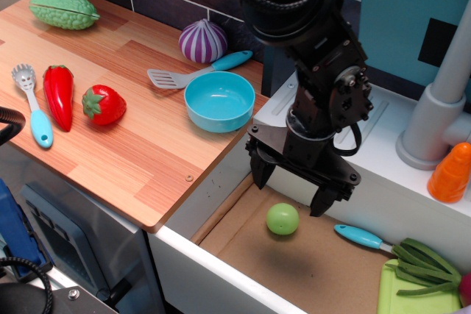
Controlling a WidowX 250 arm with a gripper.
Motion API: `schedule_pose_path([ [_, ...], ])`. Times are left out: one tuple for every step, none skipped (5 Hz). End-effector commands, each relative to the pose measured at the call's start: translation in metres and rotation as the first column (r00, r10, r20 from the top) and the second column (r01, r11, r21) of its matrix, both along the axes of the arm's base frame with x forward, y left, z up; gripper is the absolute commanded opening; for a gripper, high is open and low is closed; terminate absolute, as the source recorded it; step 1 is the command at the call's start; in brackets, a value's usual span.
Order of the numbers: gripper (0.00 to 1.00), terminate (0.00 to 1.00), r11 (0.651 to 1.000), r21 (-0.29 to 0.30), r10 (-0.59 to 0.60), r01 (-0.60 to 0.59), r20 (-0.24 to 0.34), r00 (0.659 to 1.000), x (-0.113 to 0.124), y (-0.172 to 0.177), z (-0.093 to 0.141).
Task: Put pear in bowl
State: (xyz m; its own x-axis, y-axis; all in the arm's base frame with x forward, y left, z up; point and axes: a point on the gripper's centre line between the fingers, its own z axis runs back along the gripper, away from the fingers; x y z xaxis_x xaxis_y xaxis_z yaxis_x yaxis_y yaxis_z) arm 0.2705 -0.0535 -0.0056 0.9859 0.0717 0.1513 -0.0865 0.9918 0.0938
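Down in the recessed brown bay, below the wooden counter's edge, the pear (282, 219) sits on the flat floor, small, round and pale green. Being nearly spherical, it has no long axis to speak of, so any approach angle should suit it.

Only this one view is given. The gripper (293, 193) hangs almost directly over the pear, slightly up and to the right of it as seen here, with one finger at the left and the other at the right of the fruit's position. Its jaws are spread wide, wider than the pear, and they hold nothing; neither finger appears to touch the fruit, though how high they stand above it cannot be told for sure.

The bowl (219, 101) rests on the counter, up and to the left of the gripper, near the counter's corner, and looks empty. A spatula (193, 73) lies just behind it.

Judging from this, the coming move is a short descent and a close, then a lift up over the counter edge toward the bowl.
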Motion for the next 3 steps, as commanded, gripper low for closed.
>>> schedule_pose_path([
  [1.0,0.0,1.0,0.0,0.0,0.0,0.0,1.0,0.0,0.0,0.0],
  [1.0,0.0,1.0,-0.018,-0.013,0.013,0.025,1.0,0.002,0.003,-0.018],
  [1.0,0.0,1.0,-0.019,-0.007,0.008,0.03,1.0,0.005,0.002,-0.025],
])
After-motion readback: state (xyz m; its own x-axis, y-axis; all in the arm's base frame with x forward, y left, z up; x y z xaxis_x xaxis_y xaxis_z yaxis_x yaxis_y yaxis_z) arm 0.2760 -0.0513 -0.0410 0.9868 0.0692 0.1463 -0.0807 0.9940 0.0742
